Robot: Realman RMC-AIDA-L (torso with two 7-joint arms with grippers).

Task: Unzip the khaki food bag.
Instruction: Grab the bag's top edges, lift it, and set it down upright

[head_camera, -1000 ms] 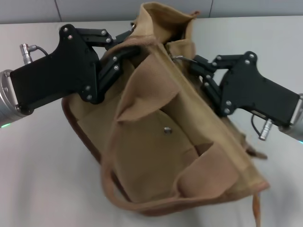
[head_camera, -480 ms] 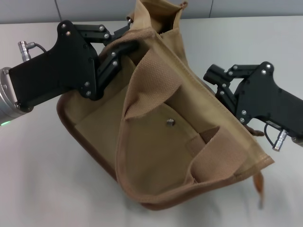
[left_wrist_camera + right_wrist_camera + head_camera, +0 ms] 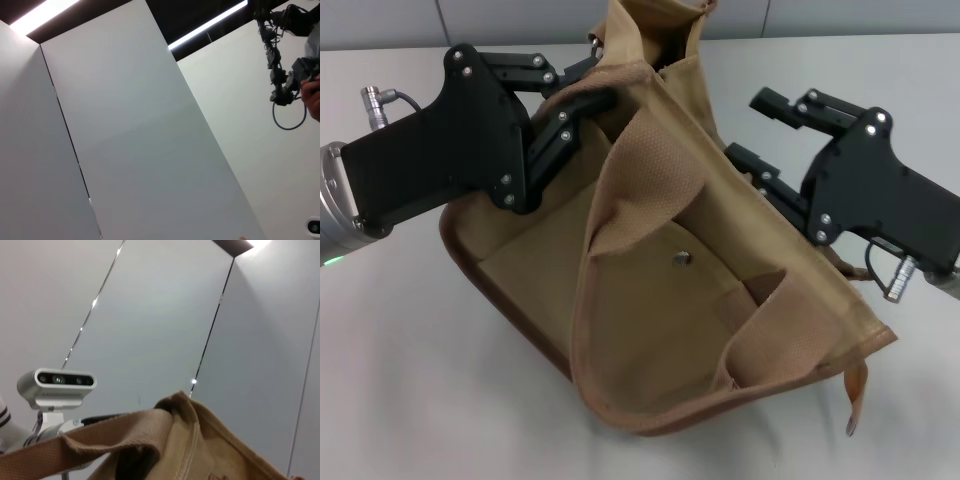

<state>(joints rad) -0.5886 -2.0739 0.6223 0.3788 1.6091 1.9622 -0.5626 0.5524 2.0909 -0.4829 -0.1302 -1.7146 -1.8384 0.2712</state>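
The khaki food bag [image 3: 660, 290] lies tilted on the white table, front pocket and metal snap [image 3: 681, 258] facing up, two webbing handles [image 3: 650, 170] flopped over it. My left gripper [image 3: 600, 80] is shut on the bag's far top end and holds it up. My right gripper [image 3: 752, 128] is open beside the bag's right top edge, its lower finger [image 3: 745, 160] against the fabric, holding nothing. The right wrist view shows the bag's rim and a handle [image 3: 190, 440]. A brown tab with a metal tip [image 3: 853, 400] hangs at the bag's near right corner. The zipper pull is hidden.
The white table [image 3: 410, 380] runs under and around the bag, with a grey wall [image 3: 520, 20] at its far edge. The left wrist view shows wall panels and a black cabled device [image 3: 280, 55]. My left wrist camera [image 3: 55, 385] shows in the right wrist view.
My right gripper let go at the bag's top edge, pulled off to the right, rose a little and opened partway beside the bag. The bag sagged and shifted slightly. The left gripper kept its hold.
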